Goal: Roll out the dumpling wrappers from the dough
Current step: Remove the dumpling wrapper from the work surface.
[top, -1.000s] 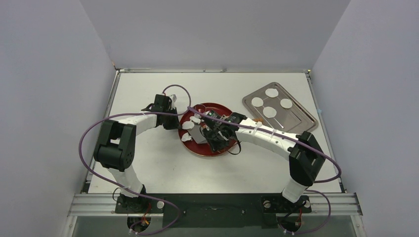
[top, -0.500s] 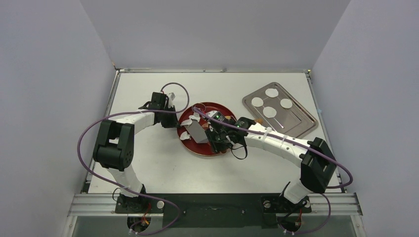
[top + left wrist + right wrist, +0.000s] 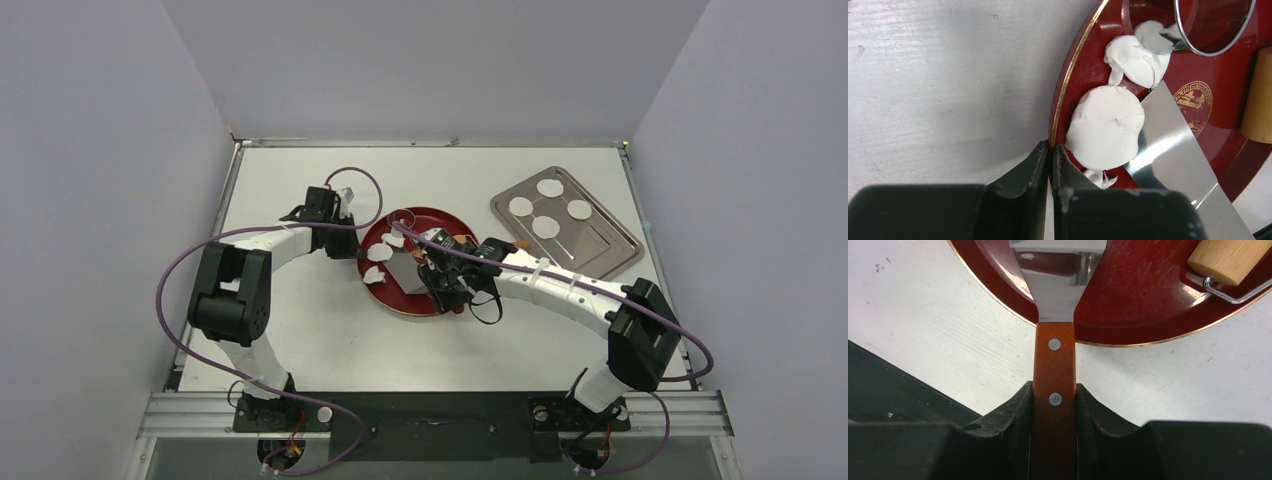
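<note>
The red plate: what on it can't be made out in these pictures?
- Top view: right arm covers the plate's middle; dough pieces too small.
- Left wrist view: ring cutter and rolling pin cut off by the edges.
- Right wrist view: spatula's tip cut off at top.

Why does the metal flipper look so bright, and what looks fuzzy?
Left wrist view: the spatula blade mirrors the light, brightest beside the dumpling wrapper; the left gripper, shut on the red plate at its rim, is close, dark and soft. Right wrist view: glare whitens the blade's top, while the wooden handle is sharp. Top view: even light, everything small.
</note>
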`<action>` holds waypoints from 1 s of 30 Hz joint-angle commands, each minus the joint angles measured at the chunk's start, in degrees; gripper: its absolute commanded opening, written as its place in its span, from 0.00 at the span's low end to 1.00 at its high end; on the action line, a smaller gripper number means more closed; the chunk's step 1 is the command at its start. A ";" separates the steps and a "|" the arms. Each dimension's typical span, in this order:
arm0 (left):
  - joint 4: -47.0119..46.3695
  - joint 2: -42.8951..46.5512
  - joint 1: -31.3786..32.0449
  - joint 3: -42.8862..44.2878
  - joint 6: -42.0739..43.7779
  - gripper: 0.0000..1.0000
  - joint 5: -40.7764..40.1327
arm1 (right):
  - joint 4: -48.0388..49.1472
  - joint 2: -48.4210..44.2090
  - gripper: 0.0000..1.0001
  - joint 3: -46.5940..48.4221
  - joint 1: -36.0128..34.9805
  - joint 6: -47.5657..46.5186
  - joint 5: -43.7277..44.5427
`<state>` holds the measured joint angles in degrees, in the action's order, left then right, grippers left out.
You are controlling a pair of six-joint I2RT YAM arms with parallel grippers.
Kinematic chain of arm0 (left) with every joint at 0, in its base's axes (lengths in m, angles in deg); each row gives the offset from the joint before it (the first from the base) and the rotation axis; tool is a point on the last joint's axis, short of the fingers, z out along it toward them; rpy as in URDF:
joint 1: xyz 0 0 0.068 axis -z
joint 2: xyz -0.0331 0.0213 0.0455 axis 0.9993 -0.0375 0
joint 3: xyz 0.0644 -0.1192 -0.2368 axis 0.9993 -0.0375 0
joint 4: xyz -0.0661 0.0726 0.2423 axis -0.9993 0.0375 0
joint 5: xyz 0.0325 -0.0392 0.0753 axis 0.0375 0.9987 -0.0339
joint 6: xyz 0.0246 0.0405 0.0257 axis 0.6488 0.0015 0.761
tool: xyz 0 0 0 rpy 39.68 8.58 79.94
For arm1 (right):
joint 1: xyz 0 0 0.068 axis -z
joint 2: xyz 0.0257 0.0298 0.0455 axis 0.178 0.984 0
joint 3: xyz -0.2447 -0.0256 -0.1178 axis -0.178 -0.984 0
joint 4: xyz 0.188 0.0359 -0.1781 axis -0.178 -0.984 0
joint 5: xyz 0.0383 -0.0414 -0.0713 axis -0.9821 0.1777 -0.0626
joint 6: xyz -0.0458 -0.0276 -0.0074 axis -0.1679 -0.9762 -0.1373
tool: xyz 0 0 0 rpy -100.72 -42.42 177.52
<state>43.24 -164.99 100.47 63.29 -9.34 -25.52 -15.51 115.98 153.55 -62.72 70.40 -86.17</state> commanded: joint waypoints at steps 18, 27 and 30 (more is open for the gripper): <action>-3.01 2.30 0.40 0.46 0.22 0.00 0.68 | -1.77 9.75 0.00 12.86 0.22 -0.43 3.12; -3.16 2.30 0.42 0.17 0.21 0.00 0.77 | 3.36 7.94 0.00 11.45 -2.80 -2.63 3.75; -2.97 2.25 0.44 0.16 0.19 0.00 1.07 | 4.53 7.15 0.00 10.12 -2.49 -2.17 6.86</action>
<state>43.13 -164.99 100.54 63.03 -8.94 -26.87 -16.82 125.86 164.04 -64.47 69.11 -83.50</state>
